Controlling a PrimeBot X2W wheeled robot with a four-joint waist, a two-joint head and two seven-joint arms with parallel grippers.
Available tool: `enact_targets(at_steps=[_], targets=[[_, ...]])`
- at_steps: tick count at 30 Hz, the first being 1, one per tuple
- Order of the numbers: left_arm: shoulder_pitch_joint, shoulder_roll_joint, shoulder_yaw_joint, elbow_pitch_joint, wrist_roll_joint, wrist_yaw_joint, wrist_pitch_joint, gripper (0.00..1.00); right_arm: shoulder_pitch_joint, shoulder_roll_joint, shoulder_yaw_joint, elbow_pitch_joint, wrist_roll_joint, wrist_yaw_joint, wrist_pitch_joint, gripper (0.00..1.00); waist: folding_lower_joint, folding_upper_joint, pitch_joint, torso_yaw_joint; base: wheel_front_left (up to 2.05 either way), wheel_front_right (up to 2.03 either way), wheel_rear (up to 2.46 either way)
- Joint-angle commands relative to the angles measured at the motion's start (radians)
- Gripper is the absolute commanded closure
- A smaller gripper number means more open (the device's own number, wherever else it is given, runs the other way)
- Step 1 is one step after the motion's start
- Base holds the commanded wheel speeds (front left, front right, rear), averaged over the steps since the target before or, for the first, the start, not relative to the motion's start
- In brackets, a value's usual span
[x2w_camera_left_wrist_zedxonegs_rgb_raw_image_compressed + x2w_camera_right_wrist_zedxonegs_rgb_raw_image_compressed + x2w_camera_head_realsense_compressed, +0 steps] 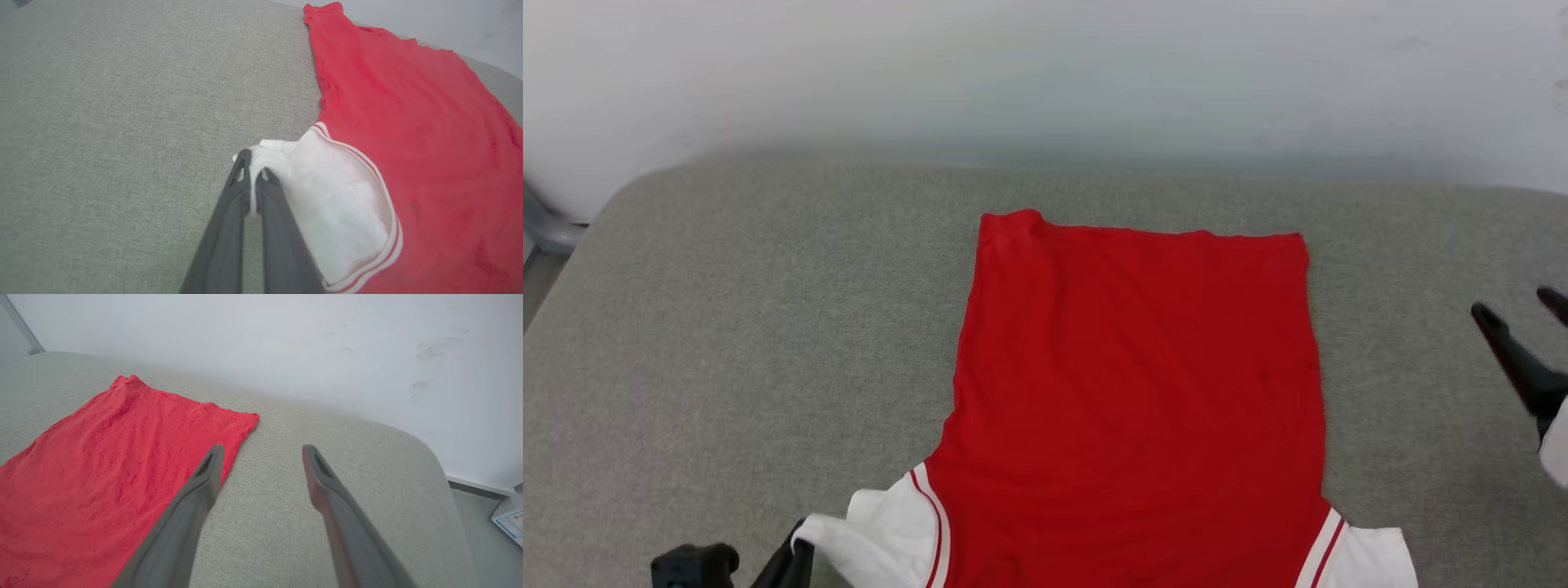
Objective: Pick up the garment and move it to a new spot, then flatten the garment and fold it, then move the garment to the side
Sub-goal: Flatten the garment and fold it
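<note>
At the far left edge of the head view a grey metal bar (543, 229) stands against the pale wall (1045, 73); beside it begins the grey fabric cushion (727, 327), which carries everything else.

At the lower left, the left gripper (796, 551) has its two dark fingers pressed together on the outer edge of the garment's white left sleeve (882, 531); the left wrist view shows this plainly, with the left gripper (254, 163) pinching a thin fold of the white sleeve (335, 204) between its tips, the cloth bunched just at the grip and the sleeve's red-and-white striped trim curving away beyond it.

The garment (1135, 392) lies spread across the middle of the cushion, a plain red side up; its straight hem points toward the wall and its sleeves lie nearest the robot; the cloth is mostly flat, with soft creases and a small raised bump at the far left corner of the hem; in the left wrist view the garment (408, 122) stretches off to the right.

A second white sleeve (1372, 555) rests flat at the lower right of the red body.

Farther right, the right gripper (1512, 302) is well apart from the cloth, fingers spread wide and holding nothing; the right wrist view shows the right gripper (262, 448) above bare cushion, with the garment (102, 465) to its left.
</note>
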Motion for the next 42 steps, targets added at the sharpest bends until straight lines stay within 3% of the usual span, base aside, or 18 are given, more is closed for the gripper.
enact_targets(at_steps=[1,12,16,25,36,37,38,42], targets=[[-0.034,-0.011,-0.001,-0.008,0.019,-0.006,-0.005,1.0,-0.074,-0.005,0.001,0.01,0.009,-0.001,0.038,0.0,-0.0001,-0.0001,0.069,0.049,0.0,0.0,0.0],[-0.215,-0.133,-0.037,0.031,0.109,-0.068,-0.01,1.0,-0.516,-0.08,0.111,0.235,0.038,-0.001,0.525,0.0,-0.0001,-0.0001,0.283,0.19,0.0,0.0,0.0],[-0.26,-0.18,-0.032,0.048,0.138,-0.093,-0.012,1.0,-0.635,-0.087,0.13,0.299,0.017,-0.001,0.654,0.0,-0.0001,-0.0001,0.352,0.227,0.0,0.0,0.0],[-0.33,-0.273,0.009,0.067,0.211,-0.147,-0.013,1.0,-0.79,-0.072,0.165,0.43,-0.093,-0.001,0.742,0.0,-0.0001,-0.0001,0.481,0.282,0.0,0.0,0.0],[-0.355,-0.351,0.059,0.121,0.269,-0.211,-0.01,1.0,-0.734,-0.055,0.219,0.532,-0.091,-0.001,0.738,0.0,-0.0001,-0.0001,0.535,0.29,0.0,0.0,0.0],[-0.356,-0.356,0.064,0.127,0.274,-0.216,-0.01,1.0,-0.736,-0.06,0.223,0.535,-0.09,-0.001,0.735,0.24,-0.0001,-0.0001,0.535,0.289,0.0,0.0,0.0],[-0.357,-0.36,0.071,0.132,0.279,-0.222,-0.01,1.0,-0.741,-0.066,0.226,0.534,-0.089,-0.001,0.729,1.0,-0.0001,-0.0001,0.533,0.288,0.0,0.0,0.0],[-0.342,-0.368,0.094,0.152,0.296,-0.233,-0.01,1.0,-0.771,-0.076,0.229,0.534,-0.082,-0.001,0.689,1.0,-0.0001,-0.0001,0.506,0.273,0.0,0.0,0.0]])
